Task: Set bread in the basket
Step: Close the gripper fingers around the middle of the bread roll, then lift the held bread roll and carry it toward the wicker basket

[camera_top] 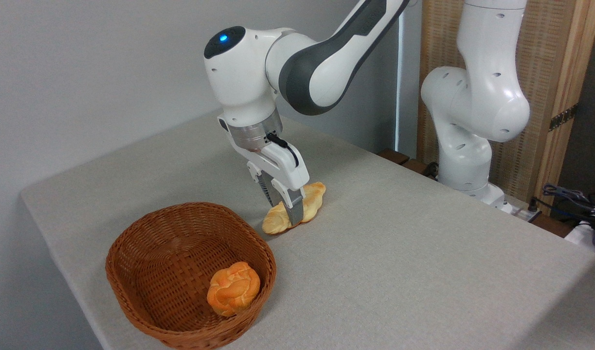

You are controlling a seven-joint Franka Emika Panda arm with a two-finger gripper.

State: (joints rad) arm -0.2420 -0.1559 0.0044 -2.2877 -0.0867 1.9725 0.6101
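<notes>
The white two-finger pincer (283,210) pointed down at the grey cloth-covered worktop (399,262), its fingers closed narrowly around the middle of the pale golden-yellow braided bread loaf (293,214). The loaf's tapered ends stuck out to either side of the pincer, one toward the upper right, the other toward the lower left (whether the loaf was touching the cloth or just clear of it could not be told).

Below and to the left of the pincer, near the loaf's lower end, sat the brown woven wicker basket (146,253), oval with low sides. Its near rim lay between the pincer and the basket's inside. A small round orange knotted bun (233,288) rested against the basket's right wall, below the pincer; the rest of the basket floor to the left was bare weave.

Right of the pincer the worktop ran open toward the white arm base (467,141). Far to the left was the worktop's rounded corner, with the pale wall behind.
</notes>
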